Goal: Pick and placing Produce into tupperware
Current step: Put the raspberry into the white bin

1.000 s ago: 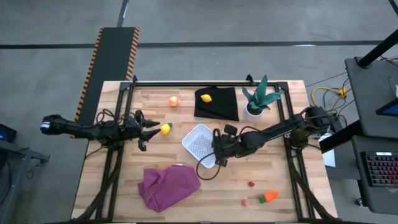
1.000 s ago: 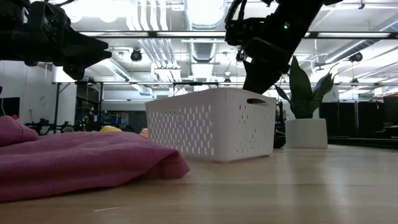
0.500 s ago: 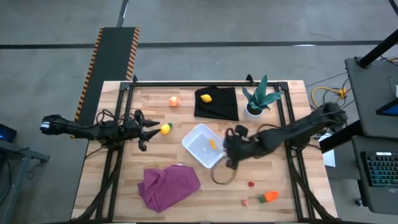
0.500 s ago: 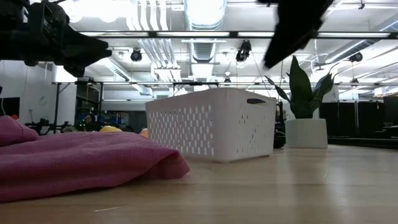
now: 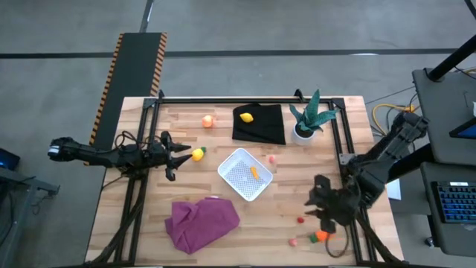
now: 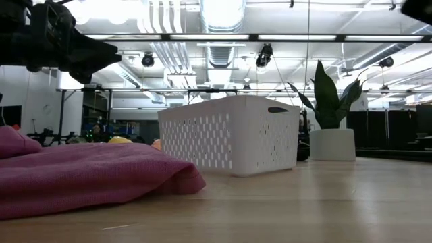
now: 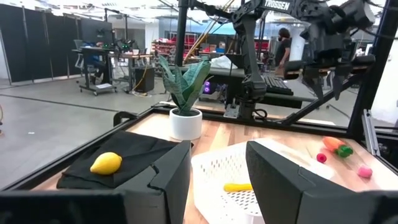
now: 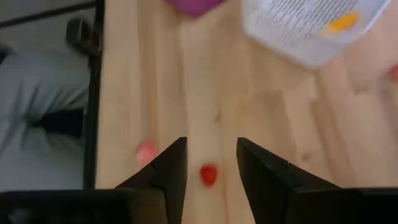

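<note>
Hovering open, right end effector (image 5: 318, 211) w/ red piece (image 8: 208, 175) directly below.

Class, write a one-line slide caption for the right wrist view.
Open right gripper hovers above a small red piece, pink piece beside it, white tupperware beyond.

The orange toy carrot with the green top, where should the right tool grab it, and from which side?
Grip the orange toy carrot across its thick orange body, coming straight down from above. It lies flat on the wooden table, so its sides are free. The open right tool hangs close by and should probably close across the carrot's width.
</note>
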Motion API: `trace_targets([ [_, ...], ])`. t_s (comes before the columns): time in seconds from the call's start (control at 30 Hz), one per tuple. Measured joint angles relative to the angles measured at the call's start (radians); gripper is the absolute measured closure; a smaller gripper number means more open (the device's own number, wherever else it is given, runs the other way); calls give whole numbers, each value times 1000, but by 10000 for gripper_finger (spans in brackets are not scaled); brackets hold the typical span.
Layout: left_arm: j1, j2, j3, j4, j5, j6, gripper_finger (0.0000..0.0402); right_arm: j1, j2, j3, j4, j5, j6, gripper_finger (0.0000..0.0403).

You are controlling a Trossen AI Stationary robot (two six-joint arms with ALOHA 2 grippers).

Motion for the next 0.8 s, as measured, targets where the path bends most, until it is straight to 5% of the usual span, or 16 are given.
trace_targets([
  [0.2,0,9,0,0,0,1,259,81,21,-60,20,-16,121,213],
  [0.43,0,2,0,9,0,0,259,97,118,-166,214,4,70,127],
  [0.8,0,2,0,10,0,-3,259,86,304,-175,249,34,138,144],
])
